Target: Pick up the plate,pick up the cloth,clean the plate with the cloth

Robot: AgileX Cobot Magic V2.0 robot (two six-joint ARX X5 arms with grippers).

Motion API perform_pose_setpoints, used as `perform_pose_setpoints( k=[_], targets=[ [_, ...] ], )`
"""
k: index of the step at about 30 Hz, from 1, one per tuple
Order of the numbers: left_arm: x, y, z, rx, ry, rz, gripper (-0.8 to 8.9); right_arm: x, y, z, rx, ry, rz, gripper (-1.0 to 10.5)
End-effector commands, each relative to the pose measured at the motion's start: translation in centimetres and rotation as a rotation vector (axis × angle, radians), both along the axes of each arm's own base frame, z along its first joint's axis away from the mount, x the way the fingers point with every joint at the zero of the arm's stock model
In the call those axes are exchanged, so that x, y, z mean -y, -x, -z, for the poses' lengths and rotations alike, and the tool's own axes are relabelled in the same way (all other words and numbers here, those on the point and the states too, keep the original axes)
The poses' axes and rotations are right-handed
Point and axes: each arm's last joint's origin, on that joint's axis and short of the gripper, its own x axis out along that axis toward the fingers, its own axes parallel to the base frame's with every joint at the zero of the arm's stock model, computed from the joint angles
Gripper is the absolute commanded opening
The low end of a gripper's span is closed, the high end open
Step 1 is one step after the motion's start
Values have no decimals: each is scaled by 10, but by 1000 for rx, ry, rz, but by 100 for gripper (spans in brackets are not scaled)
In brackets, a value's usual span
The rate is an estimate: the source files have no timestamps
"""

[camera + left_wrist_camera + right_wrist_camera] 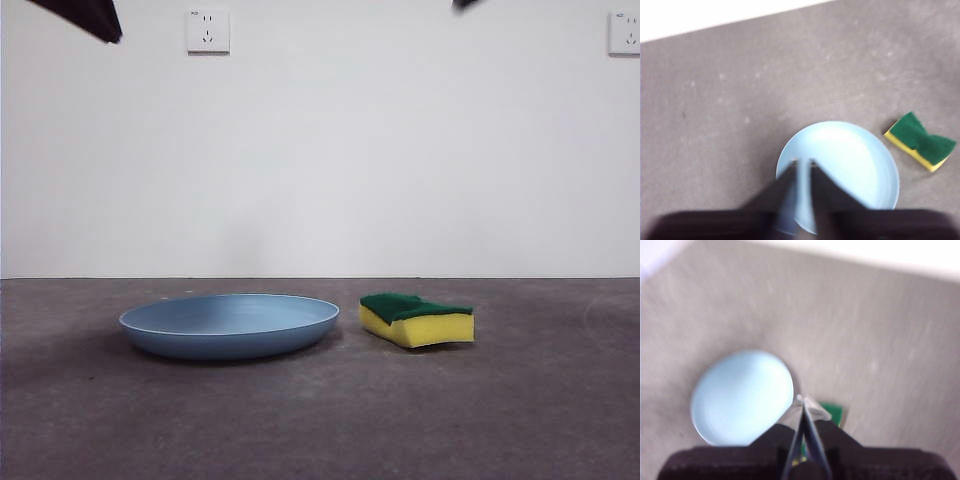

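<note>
The light-blue plate [230, 325] lies mid-tabletop, the sponge [417, 319] just beside it — rigid and probably slick, best pinched at its rim — while both grippers, left [802, 172] and right [801, 407], hang above with jaws nearly closed, empty.

A plain white wall [400, 150] rises behind the dull grey table [320, 420]. Two white sockets sit high on it: one [208, 30] left, another [625, 32] at the right edge.
</note>
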Motion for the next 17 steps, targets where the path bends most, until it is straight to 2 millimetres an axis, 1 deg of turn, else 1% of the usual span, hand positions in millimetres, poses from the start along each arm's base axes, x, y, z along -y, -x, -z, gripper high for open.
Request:
perform_pose_setpoints(
  k=[1,3,4,5,7,9,12,13,17],
  targets=[
    [-3,16,-14,118,27,11,-8,12,24,-14,92,-9,-11,-12],
    [-8,33,-18,219,69,17,-8,24,46,-20,187,-45,-13,-12],
    [-11,41,-15,254,87,23,-8,29,56,-17,231,-53,-15,-12],
    [-14,50,-7,283,100,23,-8,34,66,-12,265,-50,-4,-12],
    [-20,61,6,307,112,23,-8,41,76,-1,295,-47,21,-12],
    [-24,70,25,331,124,23,-8,47,87,15,324,-62,26,-12],
    [-31,85,49,382,154,35,-8,54,101,39,346,-78,28,-11],
    [-33,89,55,389,159,35,-8,55,103,44,342,-76,28,-11],
    [-38,98,67,317,164,22,-4,57,106,53,290,-58,33,2]
  ],
)
